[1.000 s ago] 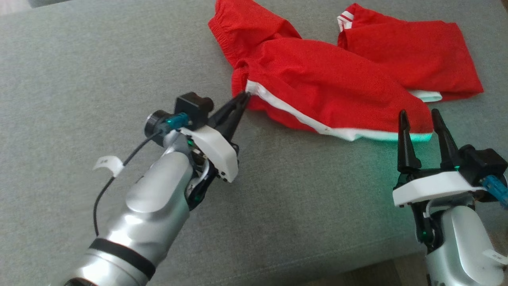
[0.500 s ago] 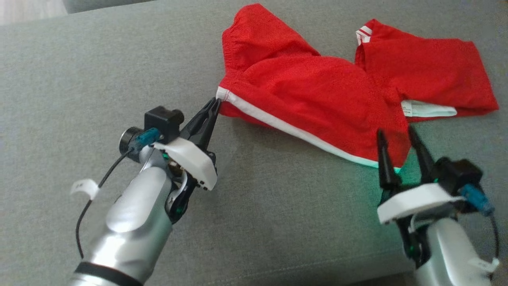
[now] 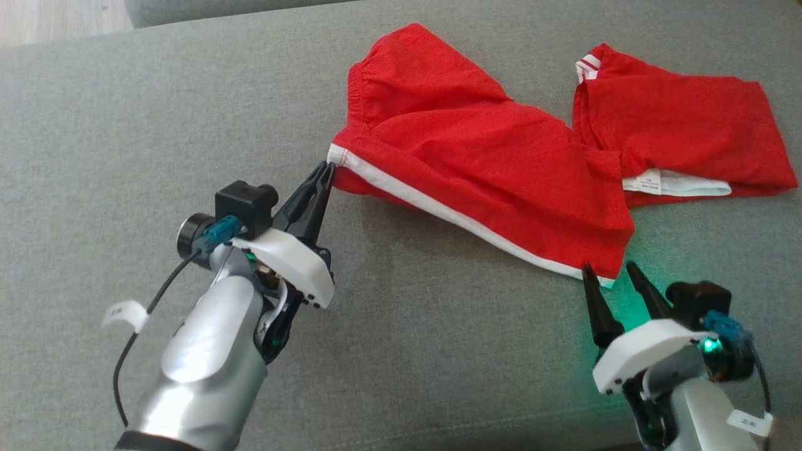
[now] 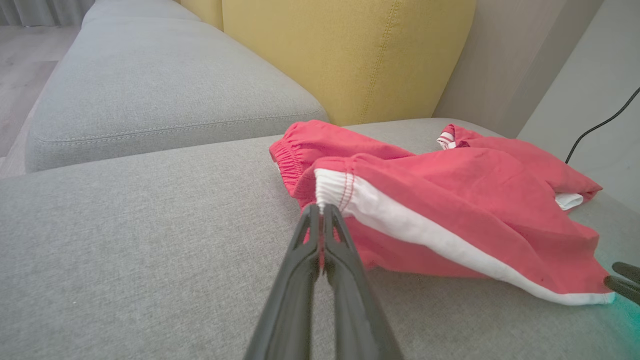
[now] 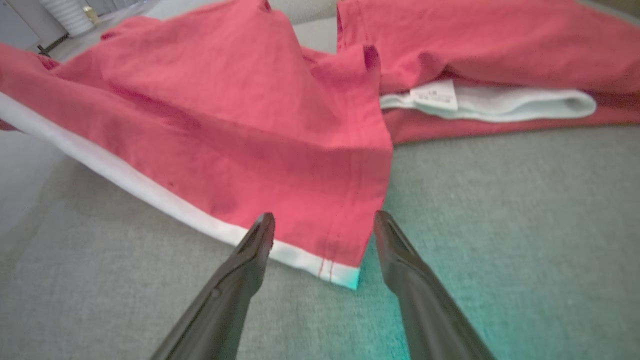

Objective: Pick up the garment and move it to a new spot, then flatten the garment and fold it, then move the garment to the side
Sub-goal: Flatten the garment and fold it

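On the grey sofa seat, the red shorts lie rumpled toward the far right, one leg reaching almost to the right edge of the head view. Wide bare seat spreads to their left and in front of them, down to the seat's front edge near both arms. Wooden floor shows past the far left corner. In the left wrist view a yellow backrest rises just behind the shorts, and a second grey cushion lies further off to the left.

The left hand is clamped shut on the near left corner of the shorts, where the white stripe ends. That corner looks raised a little off the seat. The right hand has its fingers spread and holds nothing. The stripe's other end, the near right corner, sits between those fingers just inside the tips. Whether it touches them I cannot tell. A white label shows on the pale lining further right.
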